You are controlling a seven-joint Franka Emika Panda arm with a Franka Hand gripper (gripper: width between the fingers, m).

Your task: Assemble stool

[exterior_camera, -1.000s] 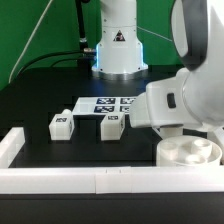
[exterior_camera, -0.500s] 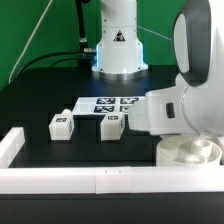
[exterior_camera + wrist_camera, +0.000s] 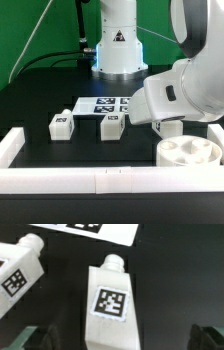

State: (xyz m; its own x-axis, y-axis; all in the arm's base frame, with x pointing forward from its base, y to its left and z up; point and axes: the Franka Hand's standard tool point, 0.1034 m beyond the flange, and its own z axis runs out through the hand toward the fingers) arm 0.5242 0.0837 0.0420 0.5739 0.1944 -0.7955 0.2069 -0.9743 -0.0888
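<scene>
Stool leg [image 3: 113, 297] flat on counter [image 3: 185, 286], centred between fingertips of gripper [image 3: 122, 338] (spread wide, grasping nothing).

Bright, even light, with the white leg [image 3: 112, 277] glaring against the black table [image 3: 40, 100], both views low-resolution and soft.

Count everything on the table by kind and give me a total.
Seat disc: 1
Stool legs: 3, one partly hidden by the arm
Marker board: 1
Border rail: 1
Total: 6
</scene>
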